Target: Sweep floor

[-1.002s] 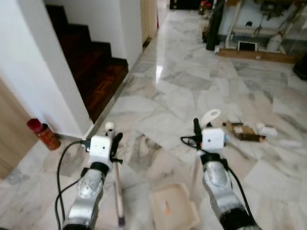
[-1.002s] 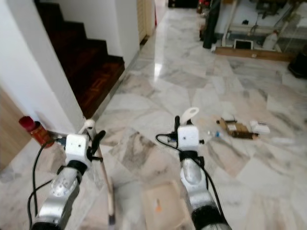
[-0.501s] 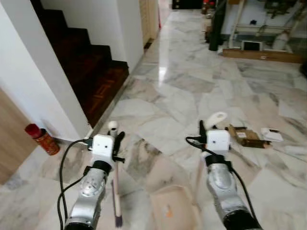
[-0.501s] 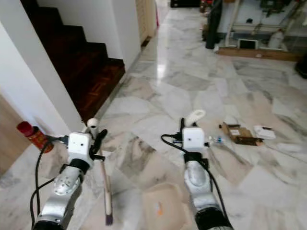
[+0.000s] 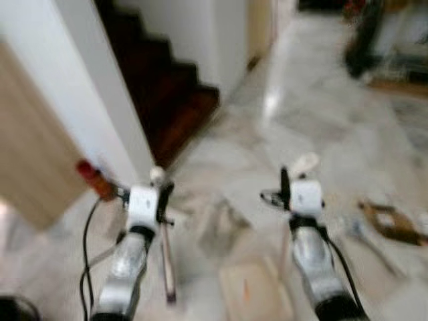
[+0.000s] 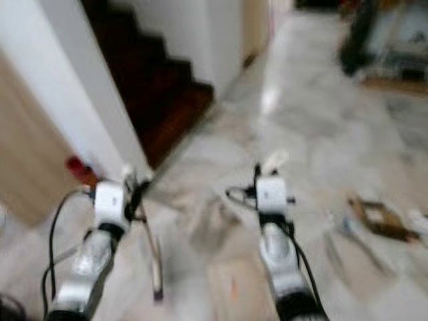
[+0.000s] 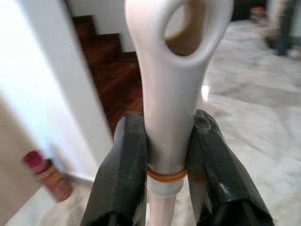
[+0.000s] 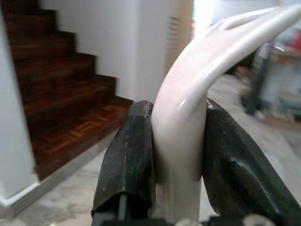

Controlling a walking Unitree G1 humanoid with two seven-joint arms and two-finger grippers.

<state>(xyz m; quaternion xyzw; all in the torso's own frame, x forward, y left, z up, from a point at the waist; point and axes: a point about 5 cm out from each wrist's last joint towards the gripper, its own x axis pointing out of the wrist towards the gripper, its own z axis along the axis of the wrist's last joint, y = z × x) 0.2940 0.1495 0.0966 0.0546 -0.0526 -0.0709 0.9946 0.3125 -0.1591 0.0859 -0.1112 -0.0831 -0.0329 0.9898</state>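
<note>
The head views are blurred. Low left of centre, the left gripper (image 7: 167, 160) has its two black fingers pinched on the white broom handle (image 7: 171, 94), which runs down to the marble floor (image 5: 321, 127). Low right of centre, the right gripper (image 8: 176, 150) is clamped on the curved white dustpan handle (image 8: 188, 117); the pale dustpan (image 5: 251, 294) lies on the floor at the bottom middle. A white wall (image 5: 100, 87) and dark wooden stairs (image 5: 167, 87) fill the upper left, with a red can (image 5: 93, 179) at the wall's foot, close to the broom. Brown scraps (image 5: 391, 224) lie at the right edge.
</note>
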